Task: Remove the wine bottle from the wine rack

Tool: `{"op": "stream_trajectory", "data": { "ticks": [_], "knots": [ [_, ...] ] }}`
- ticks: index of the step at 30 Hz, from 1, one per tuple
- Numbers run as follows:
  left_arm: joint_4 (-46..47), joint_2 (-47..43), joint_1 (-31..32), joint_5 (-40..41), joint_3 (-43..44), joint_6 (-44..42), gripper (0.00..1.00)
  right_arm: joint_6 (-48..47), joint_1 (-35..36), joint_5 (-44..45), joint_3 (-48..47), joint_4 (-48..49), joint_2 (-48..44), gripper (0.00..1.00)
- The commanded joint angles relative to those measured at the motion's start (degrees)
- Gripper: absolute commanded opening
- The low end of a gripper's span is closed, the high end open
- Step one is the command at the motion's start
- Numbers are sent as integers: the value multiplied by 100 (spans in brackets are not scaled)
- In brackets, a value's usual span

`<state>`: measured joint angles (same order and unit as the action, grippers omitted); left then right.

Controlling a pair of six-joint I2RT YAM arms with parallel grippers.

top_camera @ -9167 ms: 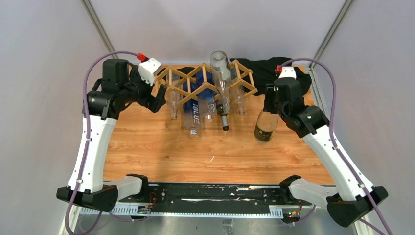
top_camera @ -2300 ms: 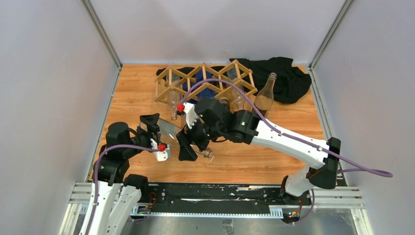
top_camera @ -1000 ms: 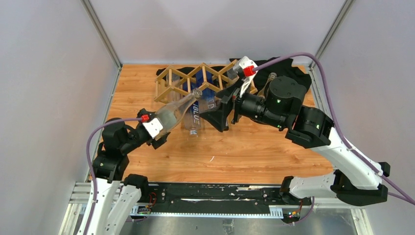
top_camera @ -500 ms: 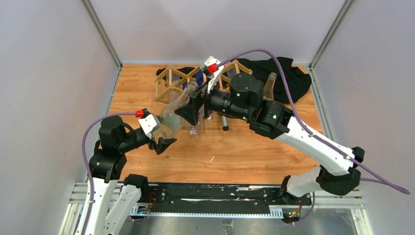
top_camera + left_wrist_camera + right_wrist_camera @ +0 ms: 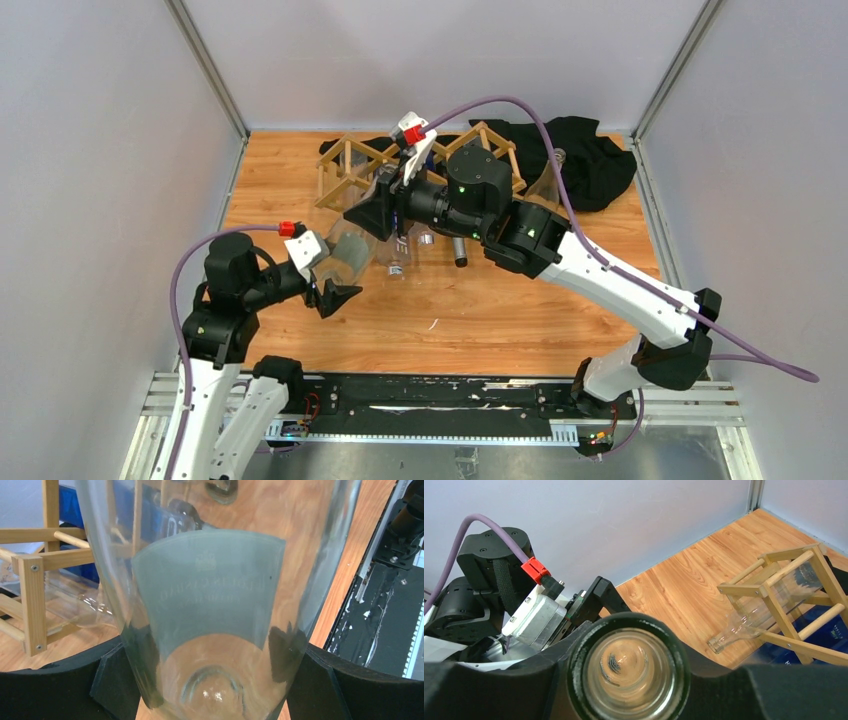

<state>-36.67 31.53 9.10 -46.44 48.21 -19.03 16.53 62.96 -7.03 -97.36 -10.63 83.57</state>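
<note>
- The left hand (image 5: pixel 338 272) is clamped on the wide lower body of the wine bottle (image 5: pixel 350 250). In the left wrist view its black fingers (image 5: pixel 112 680) press against the clear glass on both sides, just above the base.
- The right hand (image 5: pixel 385 205) is closed round the neck of the same bottle. In the right wrist view the round open mouth (image 5: pixel 634 675) sits tight between the two black fingers (image 5: pixel 489 690), which touch the glass on either side.
- The bottle is held tilted between the two hands, above the desk (image 5: pixel 500 320). Its base is low toward the left arm and its neck is raised toward the back.
- The bottle is out of the wine rack (image 5: pixel 350 165) and just in front of the rack's left half. In the right wrist view the rack stands off to the right of the bottle's mouth, apart from it.
- Other clear bottles lie in the rack's cells, one of them with a blue label (image 5: pixel 400 222).
- A black cloth (image 5: pixel 590 160) lies at the back right of the desk, behind the rack.
</note>
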Motion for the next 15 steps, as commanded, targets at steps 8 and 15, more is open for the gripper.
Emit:
{"op": "stream_trajectory", "data": {
  "ticks": [8, 15],
  "knots": [
    [-839, 1218, -25, 677, 1712, -674, 100, -158, -252, 349, -209, -773, -471, 0],
    [-668, 1502, -31, 1169, 1936, -213, 100, -173, -502, 854, 585, -1558, -1543, 0]
  ]
}}
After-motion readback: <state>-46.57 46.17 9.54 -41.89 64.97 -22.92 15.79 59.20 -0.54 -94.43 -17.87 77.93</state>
